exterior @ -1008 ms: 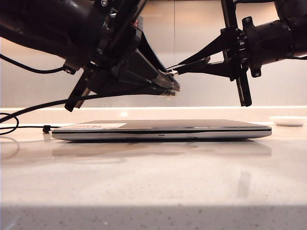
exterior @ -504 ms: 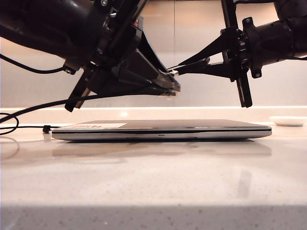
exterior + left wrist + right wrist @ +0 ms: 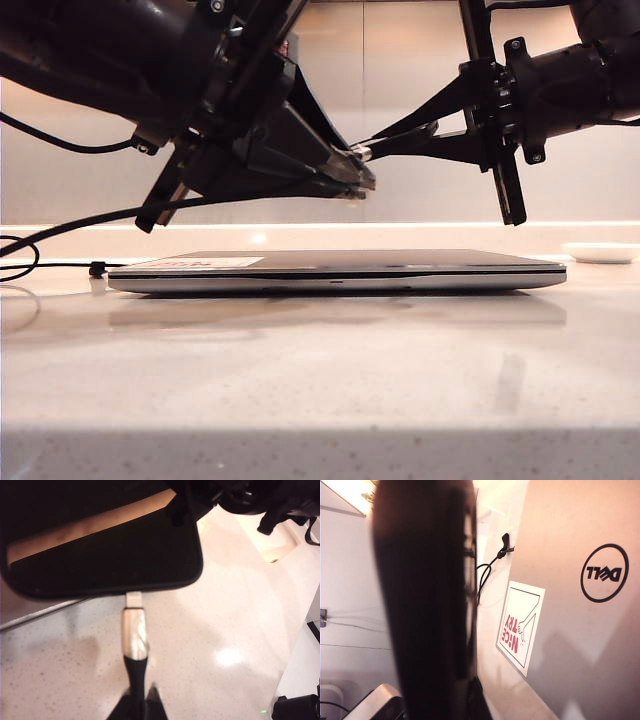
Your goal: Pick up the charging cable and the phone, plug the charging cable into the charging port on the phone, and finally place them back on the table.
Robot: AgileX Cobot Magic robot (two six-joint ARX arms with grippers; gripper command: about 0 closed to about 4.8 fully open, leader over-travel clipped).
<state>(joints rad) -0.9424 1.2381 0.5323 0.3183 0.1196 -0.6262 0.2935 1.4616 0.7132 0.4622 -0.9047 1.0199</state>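
The phone (image 3: 100,545), a flat black slab, hangs in the air above the table (image 3: 320,380). My right gripper (image 3: 385,140) is shut on it, and it fills the right wrist view edge-on (image 3: 425,605). My left gripper (image 3: 141,695) is shut on the charging cable (image 3: 135,672) just behind its silvery plug (image 3: 135,632). The plug's white tip meets the phone's end edge at the charging port (image 3: 133,593). In the exterior view the left gripper (image 3: 355,178) faces the right one, and the cable (image 3: 90,220) trails off to the left.
A closed silver Dell laptop (image 3: 340,272) with a red-lettered sticker (image 3: 520,627) lies on the table under both grippers. The cable's slack and black bead (image 3: 97,268) rest at the left. A shallow white dish (image 3: 600,252) sits at the far right.
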